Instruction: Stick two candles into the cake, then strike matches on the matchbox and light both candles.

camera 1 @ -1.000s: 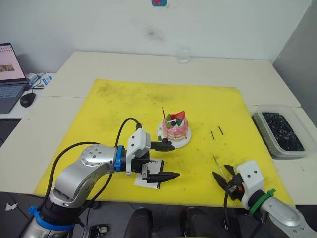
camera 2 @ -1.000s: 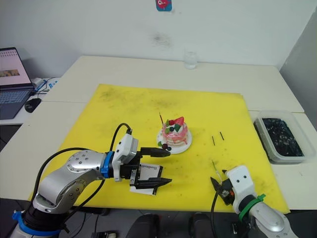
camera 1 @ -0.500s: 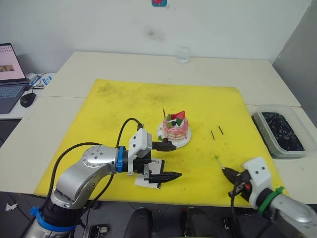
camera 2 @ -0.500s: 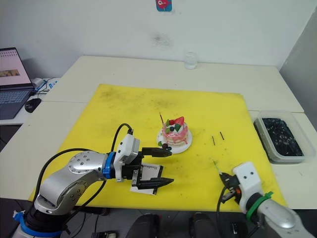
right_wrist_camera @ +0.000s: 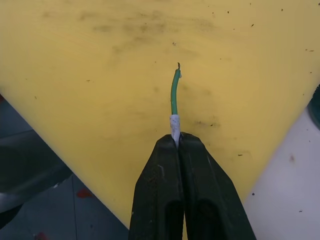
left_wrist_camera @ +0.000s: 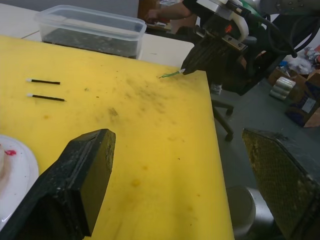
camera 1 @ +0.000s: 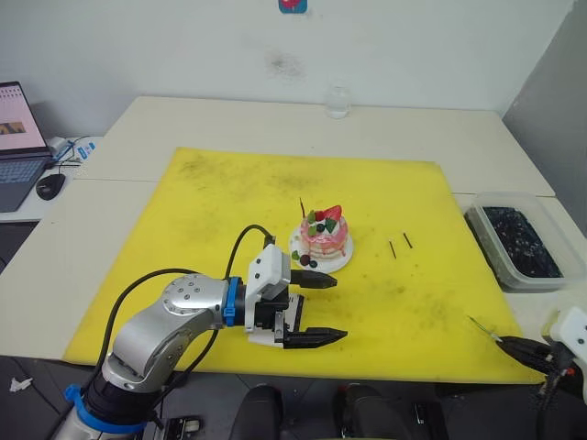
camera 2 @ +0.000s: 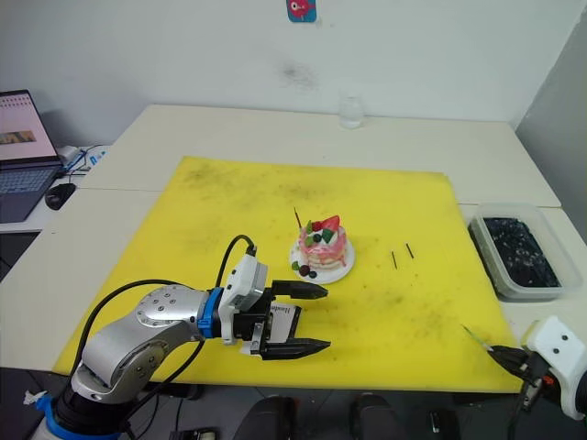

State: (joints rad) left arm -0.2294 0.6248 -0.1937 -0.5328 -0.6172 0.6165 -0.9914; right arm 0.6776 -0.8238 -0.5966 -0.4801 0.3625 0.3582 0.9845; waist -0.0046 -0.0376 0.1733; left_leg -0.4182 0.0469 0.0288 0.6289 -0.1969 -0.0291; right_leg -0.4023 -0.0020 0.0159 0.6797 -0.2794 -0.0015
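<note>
The pink cake point(camera 1: 324, 236) sits on its white plate mid-mat, with one thin dark stick point(camera 1: 302, 207) standing at its left side. Two dark matches point(camera 1: 393, 247) point(camera 1: 407, 240) lie on the mat to its right. My left gripper point(camera 1: 339, 308) is open just in front of the cake, over the white matchbox point(camera 2: 286, 316), touching nothing. My right gripper point(camera 1: 500, 341) hangs at the mat's front right corner, shut on the white end of a thin green stick point(right_wrist_camera: 173, 92). Whether that stick is a candle or a match I cannot tell.
A yellow mat point(camera 1: 229, 192) covers the table. A clear tub point(camera 1: 514, 243) of dark bits stands at the right edge. A glass point(camera 1: 338, 101) stands at the back. A laptop point(camera 1: 14, 137) and mouse point(camera 1: 50, 183) lie far left.
My right gripper has drawn back to the right, to the mat's front corner, carrying the thin stick. The left gripper has shifted slightly right over the matchbox.
</note>
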